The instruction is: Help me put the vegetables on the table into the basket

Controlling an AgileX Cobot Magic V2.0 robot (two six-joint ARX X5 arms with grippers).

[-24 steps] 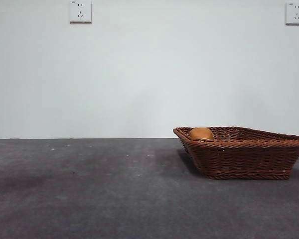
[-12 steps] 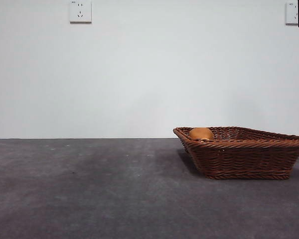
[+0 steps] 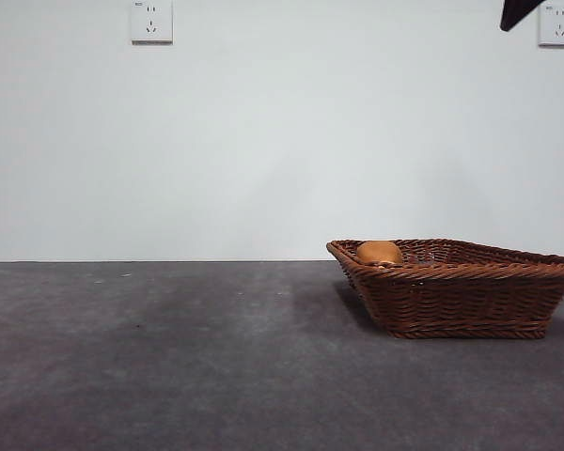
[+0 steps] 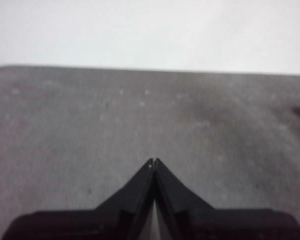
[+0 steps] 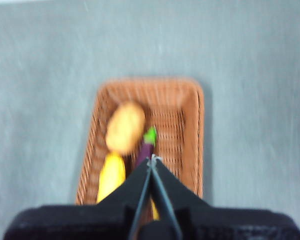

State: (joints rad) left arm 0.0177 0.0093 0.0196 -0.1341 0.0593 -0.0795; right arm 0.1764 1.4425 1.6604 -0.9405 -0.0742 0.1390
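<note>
My right gripper [image 5: 152, 159] hangs shut and empty above the basket [image 5: 192, 130] — potato [image 5: 125, 127], corn [image 5: 111, 176], eggplant [image 5: 145, 148] inside (potato at eleven o'clock) — job seemingly done.

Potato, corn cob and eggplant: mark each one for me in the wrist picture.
potato [image 5: 125, 127]: right wrist view, middle of its rounded body.
corn cob [image 5: 111, 176]: right wrist view, mid-length of the yellow cob.
eggplant [image 5: 145, 150]: right wrist view, purple body just below the green stem.
</note>
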